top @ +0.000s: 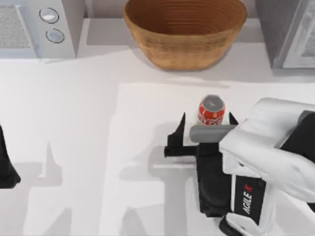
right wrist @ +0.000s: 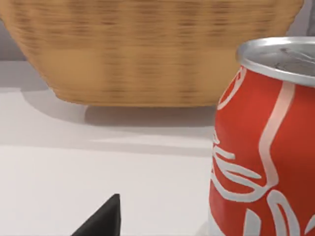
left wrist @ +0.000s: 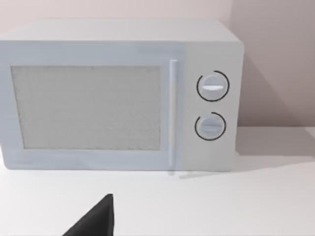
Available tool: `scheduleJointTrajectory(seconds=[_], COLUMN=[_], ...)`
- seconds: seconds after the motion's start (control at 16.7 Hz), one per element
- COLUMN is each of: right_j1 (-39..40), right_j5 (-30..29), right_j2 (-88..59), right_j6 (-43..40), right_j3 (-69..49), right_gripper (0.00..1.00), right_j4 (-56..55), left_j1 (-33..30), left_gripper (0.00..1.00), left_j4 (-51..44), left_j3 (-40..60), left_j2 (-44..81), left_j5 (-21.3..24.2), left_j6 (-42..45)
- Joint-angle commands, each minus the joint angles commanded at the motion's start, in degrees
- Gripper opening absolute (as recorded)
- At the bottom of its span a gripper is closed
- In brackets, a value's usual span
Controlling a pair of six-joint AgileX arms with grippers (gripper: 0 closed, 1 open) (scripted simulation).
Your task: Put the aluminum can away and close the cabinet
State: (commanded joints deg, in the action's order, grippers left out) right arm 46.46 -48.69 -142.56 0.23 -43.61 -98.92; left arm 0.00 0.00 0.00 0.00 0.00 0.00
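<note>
The aluminum can (top: 211, 112) stands upright on the white table, red with white lettering and a silver top. It looms close in the right wrist view (right wrist: 261, 147). My right gripper (top: 207, 122) is open at the can's near side. Its two black fingers spread to either side, and the can sits between them, closer to the right-hand one. One fingertip (right wrist: 101, 221) shows apart from the can. A grey cabinet (top: 290, 34) stands at the back right corner, cut off by the frame. My left arm (top: 6, 167) is parked at the table's left edge.
A large woven basket (top: 184, 54) stands at the back centre, just behind the can (right wrist: 147, 59). A grey microwave (top: 29, 29) with two dials occupies the back left (left wrist: 118, 98). A left fingertip (left wrist: 96, 221) points toward it.
</note>
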Motion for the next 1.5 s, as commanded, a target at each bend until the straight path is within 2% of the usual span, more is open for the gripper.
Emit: scheduleJointTrajectory(seconds=[0.3,0.66,1.44,1.5], right_j1=[-2.8,-3.2,-3.2,-3.2], right_j5=[2.8,3.3,3.3,3.3], right_j2=[0.4,0.4,0.4,0.4], right_j6=[0.1,0.1,0.1,0.1], right_j3=[-2.0,-2.4,-2.4,-2.4], right_gripper=[1.0,1.0,0.02,0.0], right_j4=[2.5,2.9,2.9,2.9], left_j1=[0.0,0.0,0.0,0.0], left_gripper=[1.0,1.0,1.0,1.0], left_j4=[0.0,0.0,0.0,0.0], left_j3=[0.0,0.0,0.0,0.0], left_j2=[0.0,0.0,0.0,0.0], left_j5=[0.0,0.0,0.0,0.0], left_j6=[0.0,0.0,0.0,0.0])
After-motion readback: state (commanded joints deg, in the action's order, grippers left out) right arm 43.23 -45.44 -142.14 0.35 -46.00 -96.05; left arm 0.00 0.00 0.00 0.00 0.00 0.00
